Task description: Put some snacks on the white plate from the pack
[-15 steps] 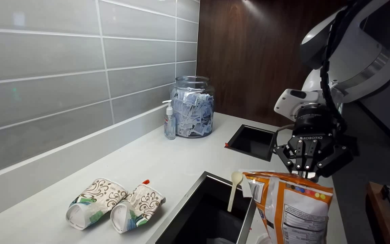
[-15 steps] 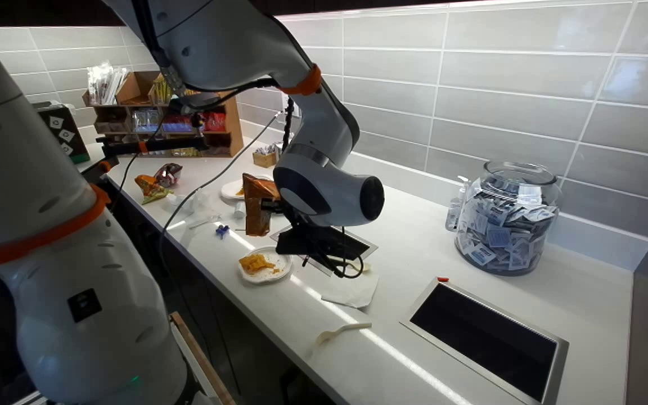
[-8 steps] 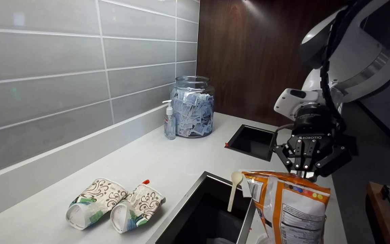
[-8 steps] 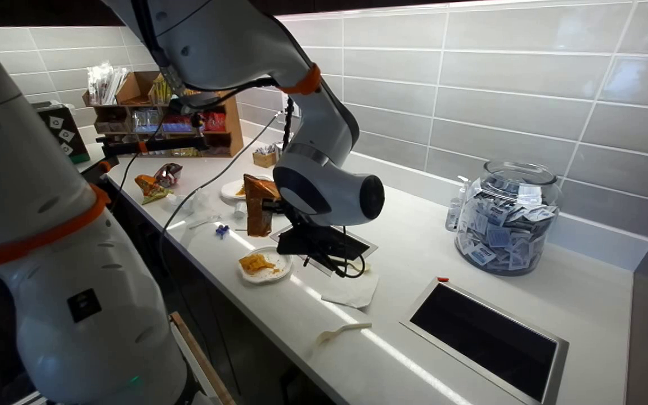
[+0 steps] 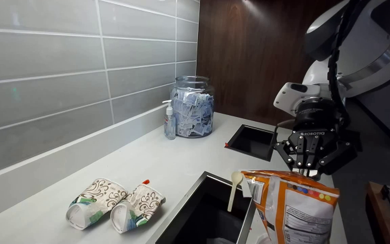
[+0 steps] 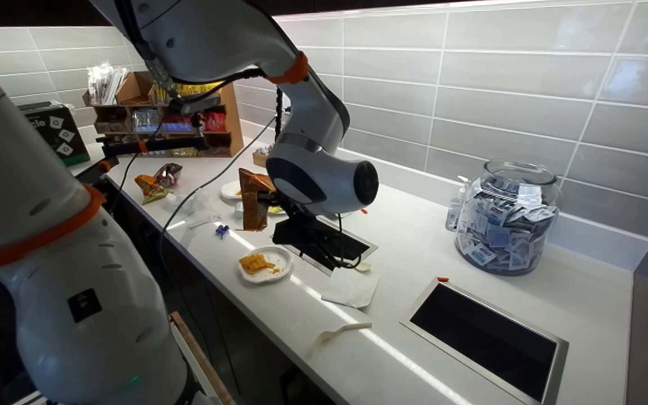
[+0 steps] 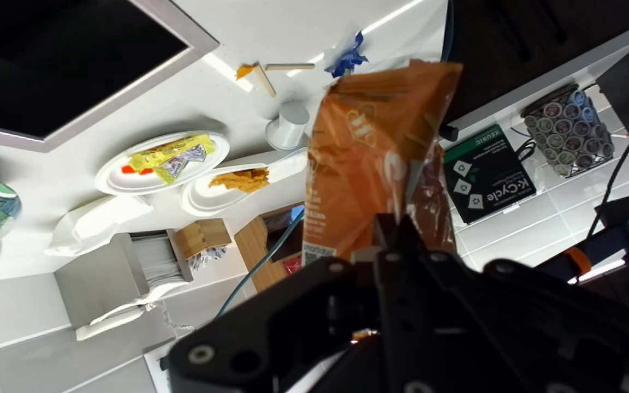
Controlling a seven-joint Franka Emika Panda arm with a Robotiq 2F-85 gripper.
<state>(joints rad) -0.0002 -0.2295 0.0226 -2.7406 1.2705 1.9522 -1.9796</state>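
The pack (image 5: 293, 210), an orange foil bag, is held in the air above the counter. It also shows in an exterior view (image 6: 254, 202) and fills the middle of the wrist view (image 7: 369, 142). My gripper (image 5: 304, 172) is shut on the bag's edge; its fingertips (image 7: 396, 221) pinch the foil. The white plate (image 6: 283, 260) lies on the counter below and nearer the counter's front edge than the pack. Orange snacks (image 6: 256, 263) and crumbs lie on it. Whether the pack's mouth is open cannot be told.
A plate with yellow wrappers (image 7: 112, 177) and a farther plate with orange bits (image 7: 200, 199) lie nearby. A dark bin opening (image 5: 212, 206), two crushed patterned paper cups (image 5: 96, 200), a napkin (image 6: 352, 287), a spoon (image 6: 343, 332) and a glass jar (image 6: 507, 225) are around.
In the last half second the arm has shifted slightly upward, carrying the pack a little up and away from the jar end. The gripper stays shut on the pack; the plate has not moved.
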